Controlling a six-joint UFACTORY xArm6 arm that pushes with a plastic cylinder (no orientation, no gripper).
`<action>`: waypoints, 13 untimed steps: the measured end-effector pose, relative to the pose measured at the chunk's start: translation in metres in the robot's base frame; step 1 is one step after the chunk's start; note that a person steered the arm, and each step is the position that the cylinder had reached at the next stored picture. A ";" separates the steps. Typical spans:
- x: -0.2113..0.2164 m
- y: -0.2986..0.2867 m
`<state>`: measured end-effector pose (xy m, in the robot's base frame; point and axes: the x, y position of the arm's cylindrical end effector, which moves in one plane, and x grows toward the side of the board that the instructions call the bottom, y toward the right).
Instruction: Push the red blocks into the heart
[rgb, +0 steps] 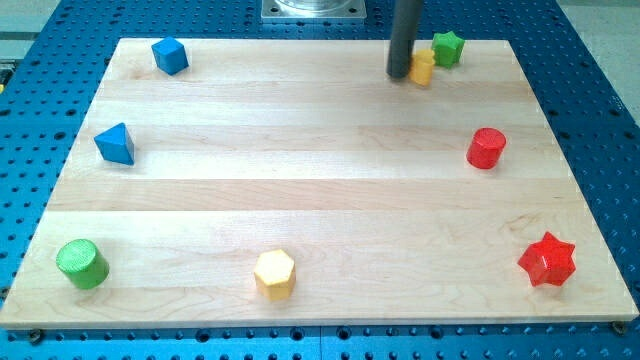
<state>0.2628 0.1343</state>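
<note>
A red cylinder (487, 147) stands near the board's right edge, halfway up. A red star (547, 260) lies at the bottom right corner. A small yellow block (423, 68), partly hidden by the rod so its shape is unclear, lies at the top right. My tip (400, 74) is at the view's top, right of centre, touching or almost touching the yellow block's left side. The red blocks are well below and to the right of my tip.
A green star (447, 47) sits just right of the yellow block. A blue cube (170, 55) is at top left, a blue triangle (116, 144) at left, a green cylinder (81, 264) at bottom left, a yellow hexagon (274, 273) at bottom centre. The wooden board (300, 180) lies on a blue perforated table.
</note>
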 end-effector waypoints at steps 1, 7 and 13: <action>0.026 0.003; 0.232 0.074; 0.272 0.105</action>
<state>0.5349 0.2396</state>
